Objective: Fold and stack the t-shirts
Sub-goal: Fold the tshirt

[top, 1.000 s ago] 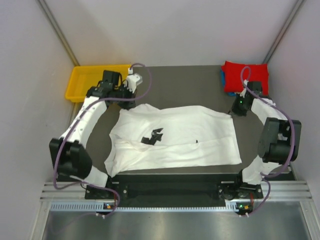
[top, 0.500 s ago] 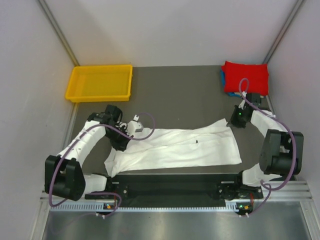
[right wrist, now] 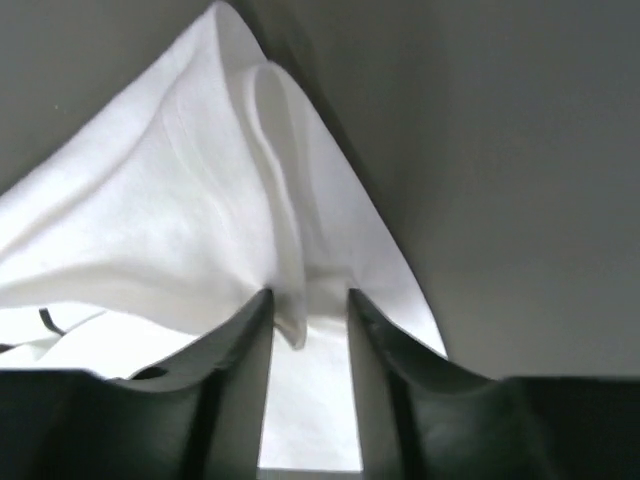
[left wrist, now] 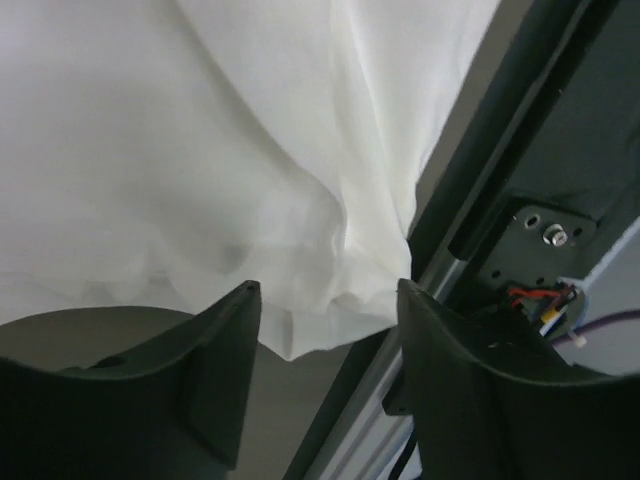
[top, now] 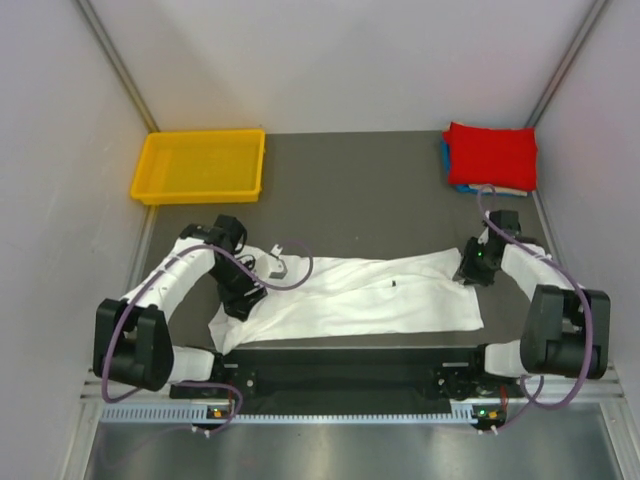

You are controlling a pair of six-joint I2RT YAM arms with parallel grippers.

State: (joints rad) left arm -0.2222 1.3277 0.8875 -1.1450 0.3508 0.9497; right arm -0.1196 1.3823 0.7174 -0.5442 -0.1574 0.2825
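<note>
The left gripper (left wrist: 327, 290) is standing with its two fingers (left wrist: 225, 340) parted and released, clamping nothing. The bunched near corner of the white t-shirt (top: 370, 295) is hanging just past their tips, beside the table's near rail.

The right gripper (right wrist: 308, 297) is also holding its two fingers (right wrist: 240, 350) slightly apart. One raised ridge of the same shirt is standing in the gap, leaning on one finger and not being squeezed.

The single white shirt is lying as a long doubled band across the near part of the table (top: 360, 190), stretching between the two arms.

At the far right corner one stack of folded tees is sitting, well apart from the white shirt. The red t-shirt (top: 490, 153) is lying on top and a blue edge (top: 447, 155) is showing beneath; how many more are underneath cannot be told.

One yellow tray (top: 200, 165) is sitting at the far left.
</note>
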